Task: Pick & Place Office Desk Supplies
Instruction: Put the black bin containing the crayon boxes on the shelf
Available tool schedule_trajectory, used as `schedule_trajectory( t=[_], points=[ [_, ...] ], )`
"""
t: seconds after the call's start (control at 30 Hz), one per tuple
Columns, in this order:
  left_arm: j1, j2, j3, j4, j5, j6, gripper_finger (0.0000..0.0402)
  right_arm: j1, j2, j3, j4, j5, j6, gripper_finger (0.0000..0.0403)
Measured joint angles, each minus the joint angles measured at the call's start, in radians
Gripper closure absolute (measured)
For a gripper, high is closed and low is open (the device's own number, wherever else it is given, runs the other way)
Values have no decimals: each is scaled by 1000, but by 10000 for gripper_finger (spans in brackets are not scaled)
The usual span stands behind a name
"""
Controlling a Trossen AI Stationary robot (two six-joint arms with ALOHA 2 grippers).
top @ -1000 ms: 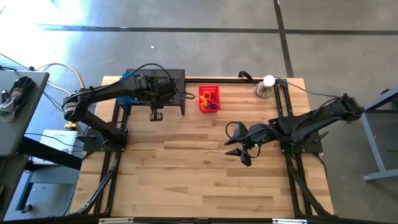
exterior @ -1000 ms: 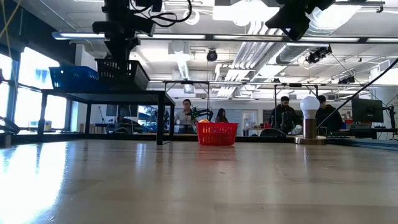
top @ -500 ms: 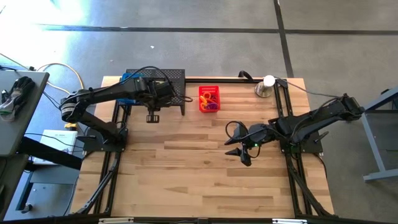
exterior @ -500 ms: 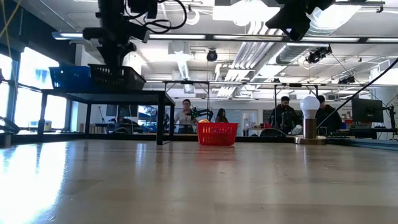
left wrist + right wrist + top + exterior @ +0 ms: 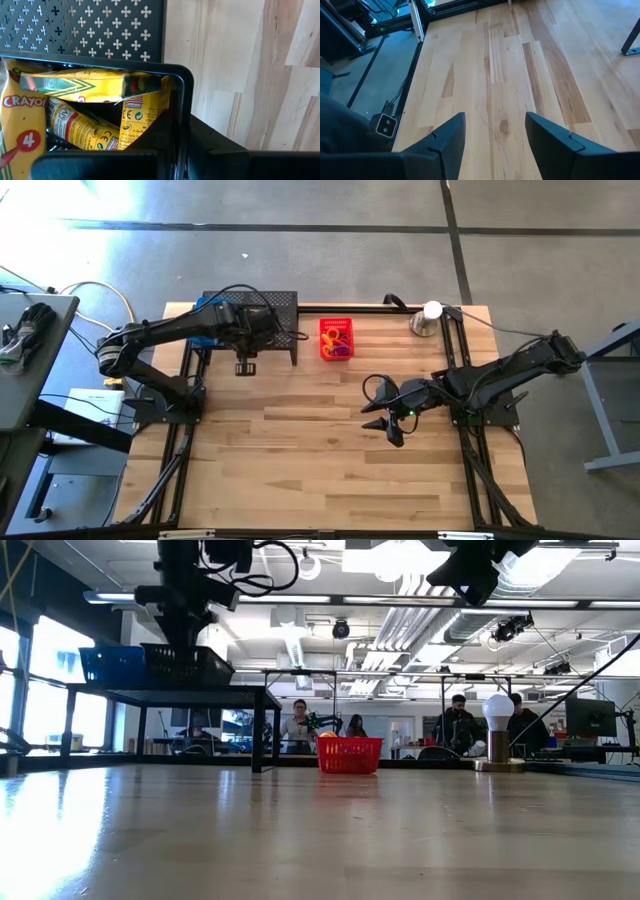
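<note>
The left gripper (image 5: 245, 366) sat at the upper left of the high view, at the front edge of the black mesh shelf (image 5: 280, 302). Its wrist view showed a small black bin (image 5: 176, 100) held against the fingers, loaded with yellow crayon boxes (image 5: 90, 85); the jaws appeared closed on the bin wall, though the contact itself was hidden. In the low view the black bin (image 5: 185, 662) rested on or just above the shelf top (image 5: 170, 690); which could not be told. The red basket (image 5: 336, 338) of coloured elastic loops stood upper centre, well apart from both grippers. The right gripper (image 5: 385, 427) hung over bare table right of centre, jaws spread and empty.

Judged step: seating the bin on the shelf. Recommended practice: keep it level, confirm full support, then release and withdraw straight without dragging the wall.
</note>
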Motion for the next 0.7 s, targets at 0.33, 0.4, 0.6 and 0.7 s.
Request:
schedule_trajectory(
  t=[0.33, 0.4, 0.6, 0.7],
  points=[
    [3, -2, 1, 9, -23, -3, 339, 0, 0, 0, 0, 0, -3, 209],
    [2, -5, 2, 8, -23, -3, 329, 0, 0, 0, 0, 0, -3, 209],
    [-17, -27, 3, 38, -30, -26, 307, 0, 0, 0, 0, 1, -4, 209],
    [-63, -52, 3, 61, -64, -3, 299, 0, 0, 0, -6, 47, -5, 209]
  ],
)
